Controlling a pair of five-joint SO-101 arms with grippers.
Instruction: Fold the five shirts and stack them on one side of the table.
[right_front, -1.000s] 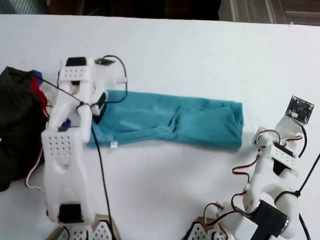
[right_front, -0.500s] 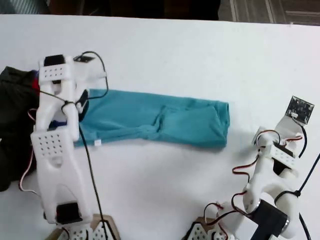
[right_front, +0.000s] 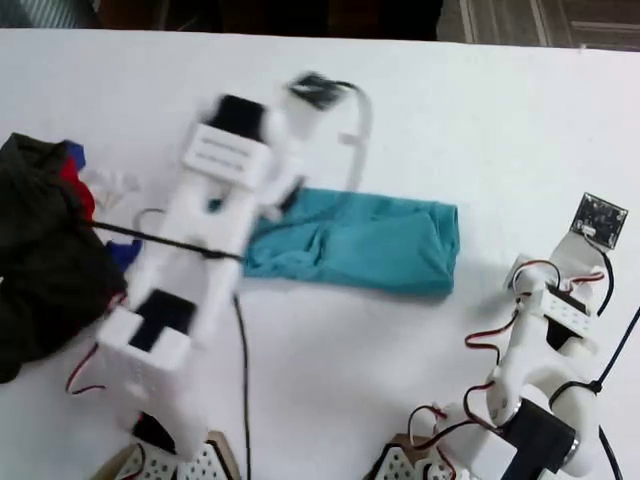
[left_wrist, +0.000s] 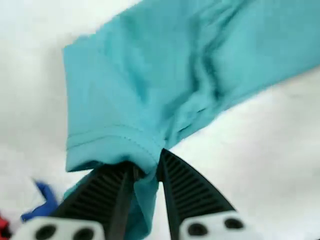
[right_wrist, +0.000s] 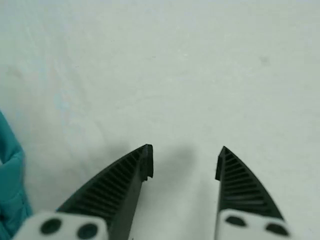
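high view: teal shirt (right_front: 370, 245), folded into a band, lies mid-tabletop (right_front: 420, 110); left arm (right_front: 215, 190) reaches over its end nearest the dark clothes pile (right_front: 40, 250). left wrist view: left gripper (left_wrist: 148, 162), jaws pinching the shirt's hem. right wrist view: right gripper (right_wrist: 185, 150), jaws spread above the tabletop, shirt edge nearby.

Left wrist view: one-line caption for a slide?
Left gripper shut on a hem of the teal shirt, white table beneath.

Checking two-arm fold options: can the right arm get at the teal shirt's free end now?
Probably yes: the right gripper is open over bare table, and the teal shirt ends beside it, nothing between.
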